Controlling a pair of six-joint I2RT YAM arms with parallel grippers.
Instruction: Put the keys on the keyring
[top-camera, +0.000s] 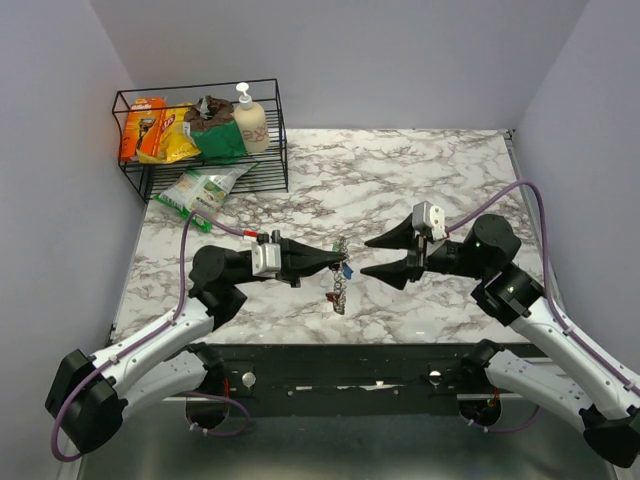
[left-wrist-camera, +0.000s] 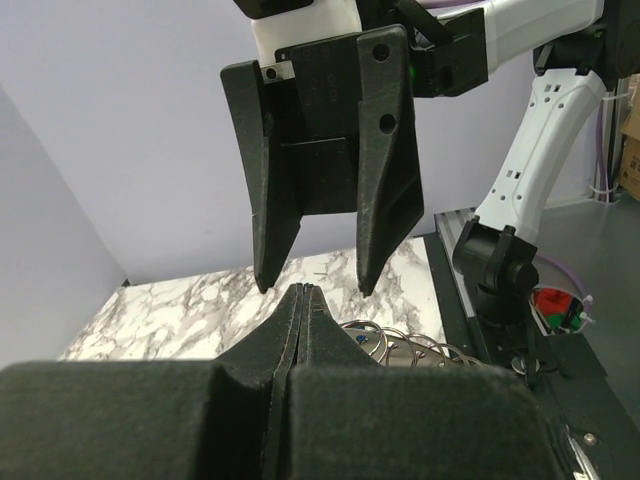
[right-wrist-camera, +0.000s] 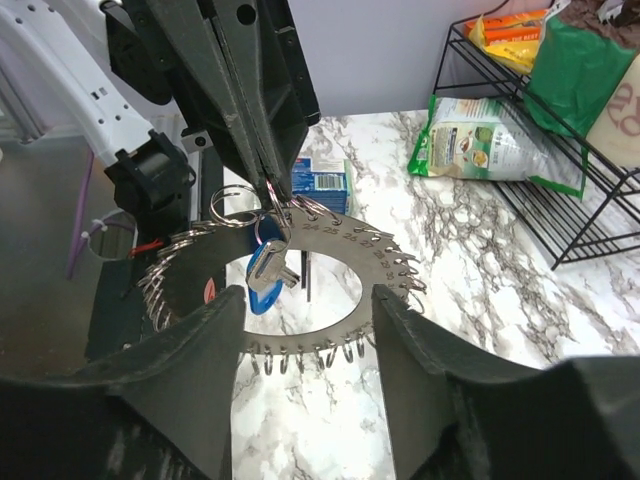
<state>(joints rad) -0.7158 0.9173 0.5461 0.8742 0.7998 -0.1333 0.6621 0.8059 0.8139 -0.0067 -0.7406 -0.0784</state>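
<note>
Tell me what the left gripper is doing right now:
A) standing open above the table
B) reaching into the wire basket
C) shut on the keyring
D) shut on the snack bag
C: in the right wrist view the left gripper has its fingertips pressed together on the top edge of the keyring, beside a blue key hanging there.

Brushed-metal keyring (right-wrist-camera: 370, 262); glossy marble table (top-camera: 420, 180)

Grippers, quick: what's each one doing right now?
Left gripper: shut, pinching the keyring at its rim.
Right gripper: open, holding nothing.
</note>
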